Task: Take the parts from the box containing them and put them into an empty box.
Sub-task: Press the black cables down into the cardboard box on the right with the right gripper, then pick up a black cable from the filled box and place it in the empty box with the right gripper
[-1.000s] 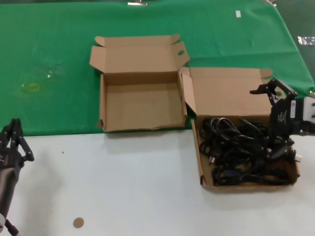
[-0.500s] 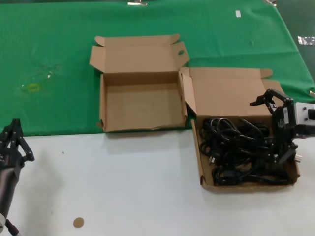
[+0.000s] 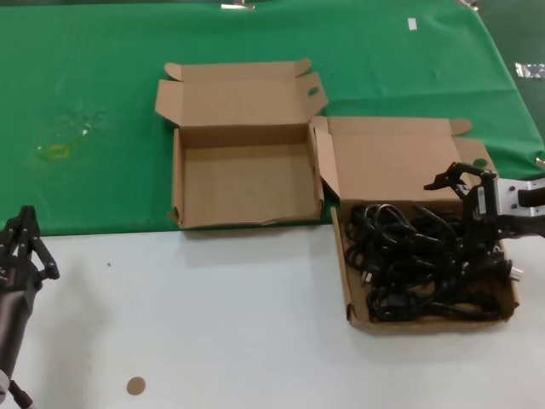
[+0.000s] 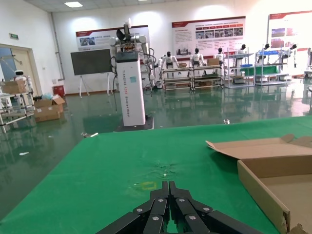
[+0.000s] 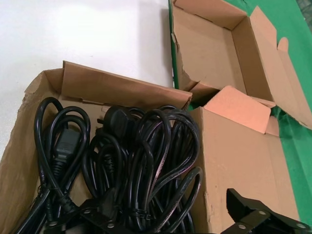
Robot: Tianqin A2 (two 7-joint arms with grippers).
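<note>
From the head camera, the full box (image 3: 426, 247) sits at the right on the white tabletop (image 3: 221, 324), its lid leaning back over the green cloth (image 3: 94, 94); a tangle of black cables (image 3: 417, 268) fills its tray. The empty box (image 3: 243, 166) lies just beside it on the left, on the cloth, lid open toward the far side. The right end effector (image 3: 471, 221) reaches in from the right edge over the full box, fingers spread, one raised above the lid and the other low among the cables; whether it touches them is hard to tell. The left end effector (image 3: 21, 247) waits at the near left edge over the tabletop, well apart from both boxes. In the left wrist camera, the left end effector (image 4: 169, 187) has its dark fingers pressed together at the tips, holding nothing, above the cloth (image 4: 122, 170), with a corner of the empty box (image 4: 273, 175) off to one side. In the right wrist camera, the cables (image 5: 122, 161) lie coiled in the full box (image 5: 234, 156), a plug showing among the loops, and the empty box (image 5: 219, 48) stands just beyond; one finger (image 5: 253, 212) of the right end effector shows over the lid, the other down in the cables.
</note>
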